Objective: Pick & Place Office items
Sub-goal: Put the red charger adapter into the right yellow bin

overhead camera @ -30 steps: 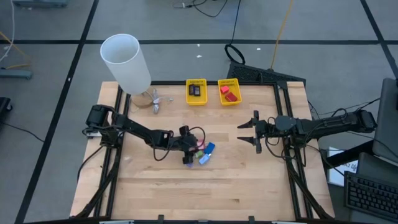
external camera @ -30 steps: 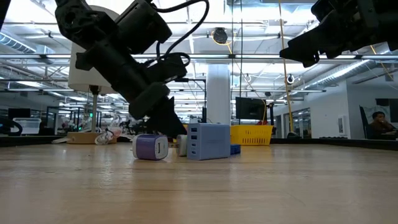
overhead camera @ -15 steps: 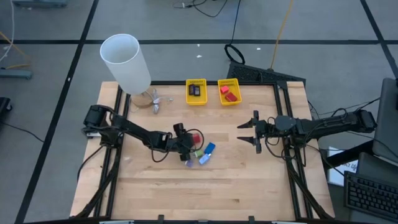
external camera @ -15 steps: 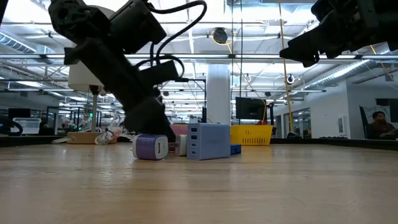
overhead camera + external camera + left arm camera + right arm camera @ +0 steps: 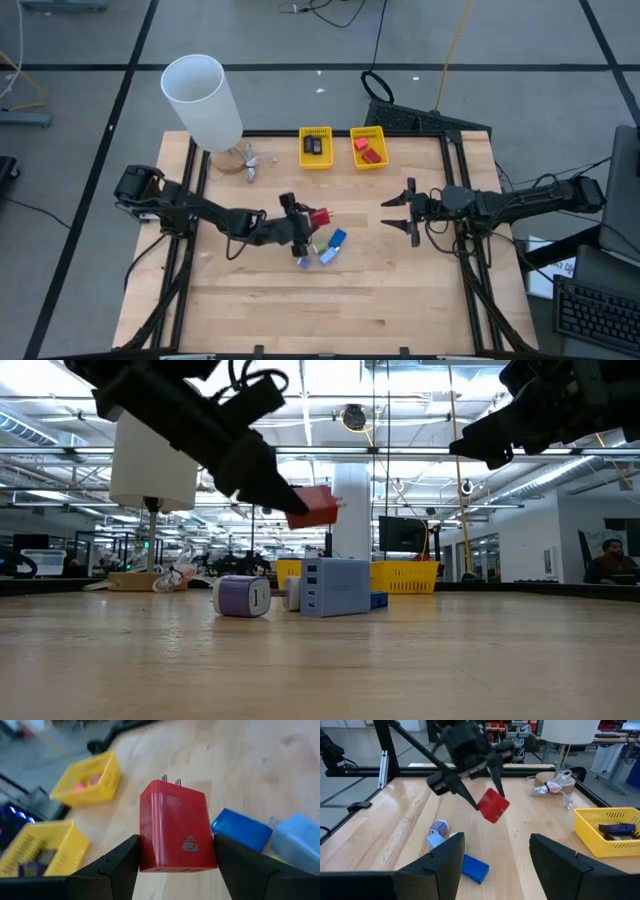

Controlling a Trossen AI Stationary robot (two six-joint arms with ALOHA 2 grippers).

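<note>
Robotics lab (open-plan): framed test table (image 5: 400, 300), distant workstations (image 5: 405, 535).

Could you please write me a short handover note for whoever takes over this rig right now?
Left gripper: shut on the red charger, held clear above the table near the middle.
Right gripper: open, empty, hovering at the table's right side.
Still on the table: a blue block, a light blue charger, a small purple charger and a green piece, clustered beneath the left gripper.
Done: left yellow basket holds a dark item; right yellow basket holds red items.
Left: place the red charger, probably in the right basket, then clear the cluster.
</note>
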